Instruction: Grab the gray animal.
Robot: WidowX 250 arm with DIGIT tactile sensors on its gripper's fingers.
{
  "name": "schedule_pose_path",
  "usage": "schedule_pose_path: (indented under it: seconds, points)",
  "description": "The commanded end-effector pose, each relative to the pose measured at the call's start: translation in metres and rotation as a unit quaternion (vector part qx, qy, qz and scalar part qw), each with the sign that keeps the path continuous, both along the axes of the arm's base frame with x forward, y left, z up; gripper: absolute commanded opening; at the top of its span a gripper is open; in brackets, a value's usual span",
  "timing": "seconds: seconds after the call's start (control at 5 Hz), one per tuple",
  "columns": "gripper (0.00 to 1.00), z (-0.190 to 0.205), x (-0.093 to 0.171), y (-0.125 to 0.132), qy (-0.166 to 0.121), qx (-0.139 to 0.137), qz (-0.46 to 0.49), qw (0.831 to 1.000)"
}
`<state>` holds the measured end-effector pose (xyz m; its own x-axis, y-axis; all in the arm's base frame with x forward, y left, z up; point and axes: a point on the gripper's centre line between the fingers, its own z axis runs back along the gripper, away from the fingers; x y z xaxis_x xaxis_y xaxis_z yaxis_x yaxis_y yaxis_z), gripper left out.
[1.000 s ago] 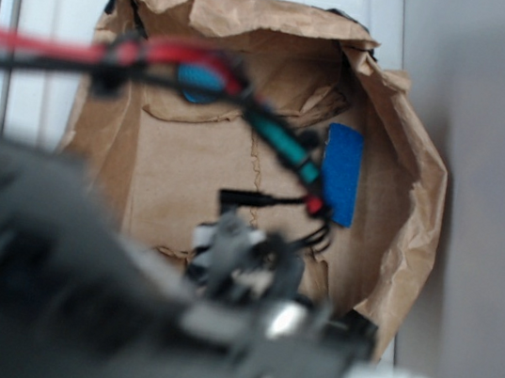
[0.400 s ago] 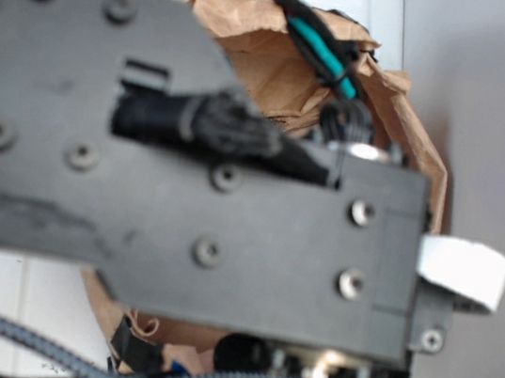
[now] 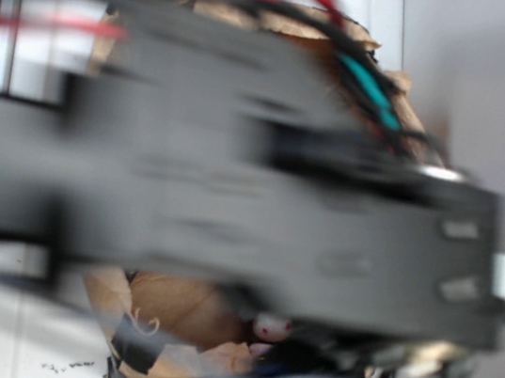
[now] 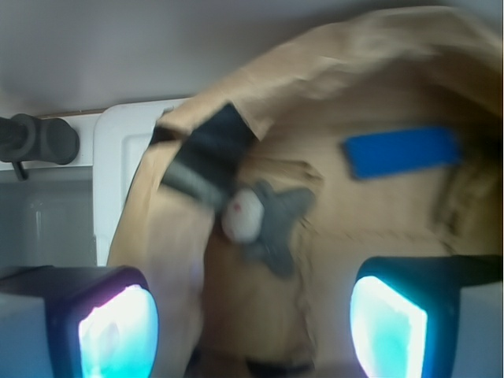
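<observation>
Two things are changing as you watch. In the exterior view the arm (image 3: 259,209) is sweeping across the lens in a heavy blur, where just before it was already hiding most of the paper-lined bin (image 3: 167,314). In the wrist view the gripper (image 4: 252,323) is standing wide apart, its fingers (image 4: 118,331) glowing at the lower corners with nothing between them. The gray animal (image 4: 264,220) is lying on the brown paper near the bin's left wall, beside the dark tape (image 4: 205,161), well apart from the blue sponge (image 4: 402,151) toward the right. Judging from this, you are still travelling toward the toy, not yet descending.
</observation>
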<state>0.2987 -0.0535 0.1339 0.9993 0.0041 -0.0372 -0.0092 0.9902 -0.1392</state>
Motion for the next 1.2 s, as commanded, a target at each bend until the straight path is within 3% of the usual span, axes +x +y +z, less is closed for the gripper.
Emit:
schedule_pose_path:
  seconds: [0.0, 0.2, 0.4, 0.6, 1.0]
  points:
    - [1.00, 0.003, 0.029, 0.031, -0.055, -0.023, -0.046, 0.997]
    - [1.00, 0.016, 0.009, 0.051, -0.062, -0.064, -0.103, 0.991]
    - [1.00, 0.027, -0.004, 0.067, -0.071, -0.077, -0.121, 0.987]
    - [1.00, 0.010, -0.009, 0.065, -0.077, -0.054, -0.131, 0.987]
    - [1.00, -0.055, -0.025, 0.038, -0.127, -0.004, -0.180, 0.975]
